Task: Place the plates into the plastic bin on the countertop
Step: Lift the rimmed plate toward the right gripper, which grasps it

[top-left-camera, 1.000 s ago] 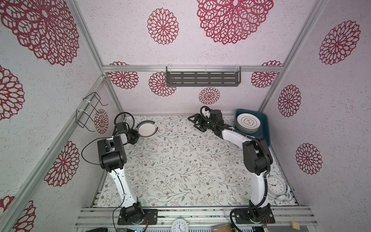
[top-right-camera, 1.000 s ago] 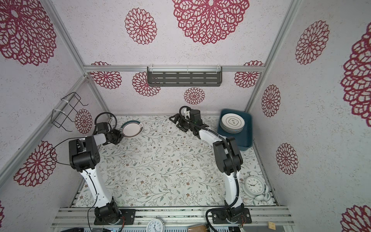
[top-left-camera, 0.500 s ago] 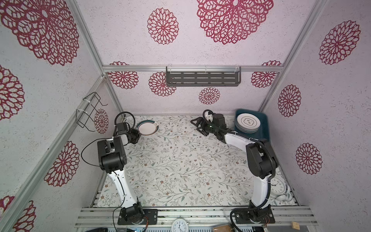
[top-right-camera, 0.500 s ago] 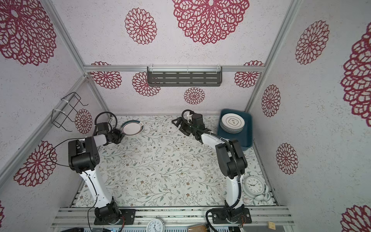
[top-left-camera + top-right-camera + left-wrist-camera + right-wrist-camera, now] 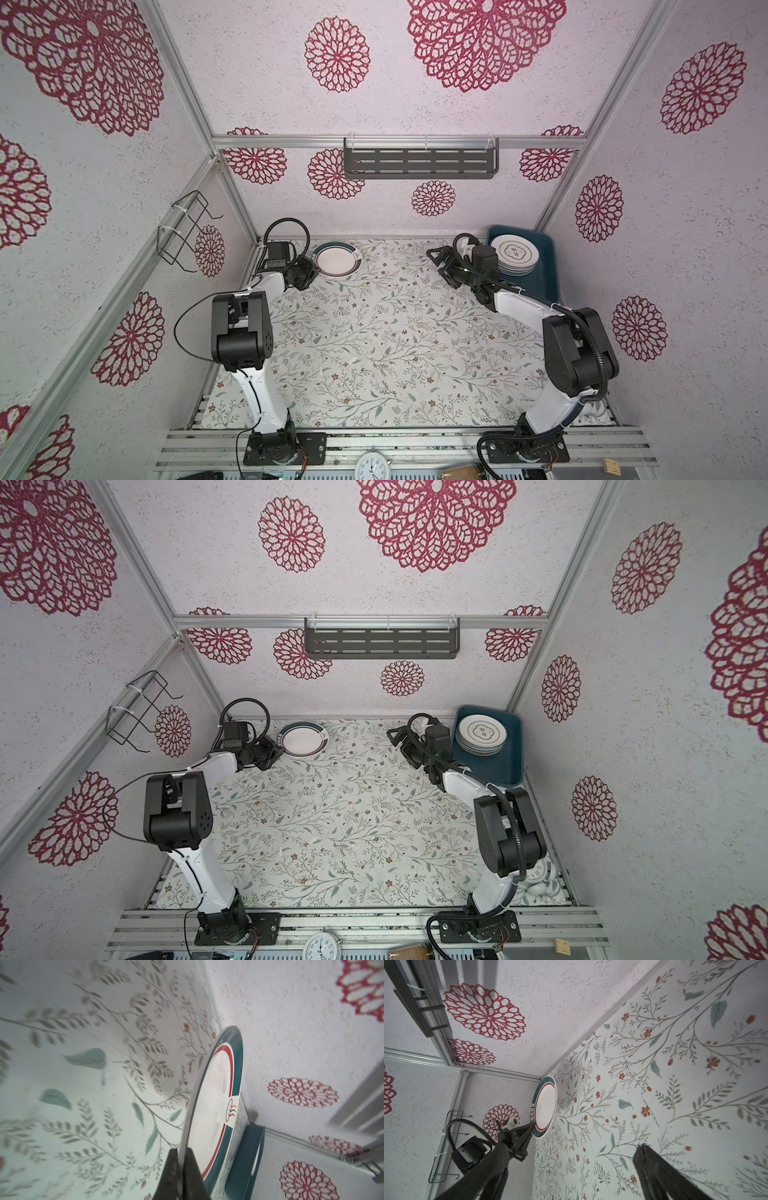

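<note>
A white plate (image 5: pixel 336 259) (image 5: pixel 302 741) with a dark-green rim and a red ring hangs slightly tilted just above the floral countertop (image 5: pixel 395 332) at the back left. My left gripper (image 5: pixel 312 272) (image 5: pixel 181 1159) is shut on its near rim, one finger on each face. The right wrist view shows the same plate (image 5: pixel 545 1107) pinched at its edge. A stack of plates (image 5: pixel 515 254) (image 5: pixel 481 734) lies in the teal plastic bin (image 5: pixel 547 266) (image 5: pixel 513 750) at the back right. My right gripper (image 5: pixel 442 266) (image 5: pixel 571 1178) stands open and empty, left of the bin.
A grey slotted shelf (image 5: pixel 419 163) hangs on the back wall and a black wire rack (image 5: pixel 187 232) on the left wall. A white clock (image 5: pixel 540 879) sits at the front right, partly behind the right arm. Another clock (image 5: pixel 372 467) lies at the front rail.
The left gripper has moved the plate rightward along the back edge. The right gripper, still open, has drawn back to the right, nearer the bin.
</note>
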`<state>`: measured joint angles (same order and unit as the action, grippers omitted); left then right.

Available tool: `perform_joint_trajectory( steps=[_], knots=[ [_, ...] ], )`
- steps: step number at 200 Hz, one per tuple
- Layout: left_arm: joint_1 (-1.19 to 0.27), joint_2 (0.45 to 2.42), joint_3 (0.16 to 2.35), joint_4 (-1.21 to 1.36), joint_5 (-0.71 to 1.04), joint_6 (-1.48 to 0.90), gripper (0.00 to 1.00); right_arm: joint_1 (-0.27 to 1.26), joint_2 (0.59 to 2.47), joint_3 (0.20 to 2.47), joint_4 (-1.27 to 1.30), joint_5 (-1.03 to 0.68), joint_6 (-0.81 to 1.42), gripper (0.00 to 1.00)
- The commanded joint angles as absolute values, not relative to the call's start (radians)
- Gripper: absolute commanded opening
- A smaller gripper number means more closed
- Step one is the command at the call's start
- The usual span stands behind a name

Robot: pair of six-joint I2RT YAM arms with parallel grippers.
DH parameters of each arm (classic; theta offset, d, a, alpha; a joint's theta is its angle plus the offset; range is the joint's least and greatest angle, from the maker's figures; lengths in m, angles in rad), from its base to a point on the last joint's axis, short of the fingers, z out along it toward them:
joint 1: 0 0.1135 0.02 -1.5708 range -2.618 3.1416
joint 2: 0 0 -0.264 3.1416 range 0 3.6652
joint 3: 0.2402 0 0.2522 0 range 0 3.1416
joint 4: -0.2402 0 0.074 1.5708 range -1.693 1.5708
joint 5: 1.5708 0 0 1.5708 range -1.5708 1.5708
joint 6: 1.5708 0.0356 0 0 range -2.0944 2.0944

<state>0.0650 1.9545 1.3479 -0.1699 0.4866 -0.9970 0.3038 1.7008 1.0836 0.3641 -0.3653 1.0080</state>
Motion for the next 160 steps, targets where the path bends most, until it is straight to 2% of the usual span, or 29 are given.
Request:
perform_joint_trajectory(
  steps=[1,73,132,160],
  knots=[
    [0.002,1.908,1.417,-0.214,0.541,-0.938,0.00,0.290,1.623,1.066,0.358,-0.348,0.961,0.99],
    [-0.191,1.917,1.522,-0.236,0.617,-0.943,0.00,0.290,1.574,1.080,0.293,-0.379,0.907,0.99],
    [-0.269,1.935,1.595,-0.237,0.666,-0.955,0.00,0.296,1.583,1.084,0.289,-0.372,0.912,0.96],
    [-0.294,1.943,1.612,-0.240,0.675,-0.955,0.00,0.297,1.586,1.098,0.290,-0.376,0.912,0.91]
  ],
)
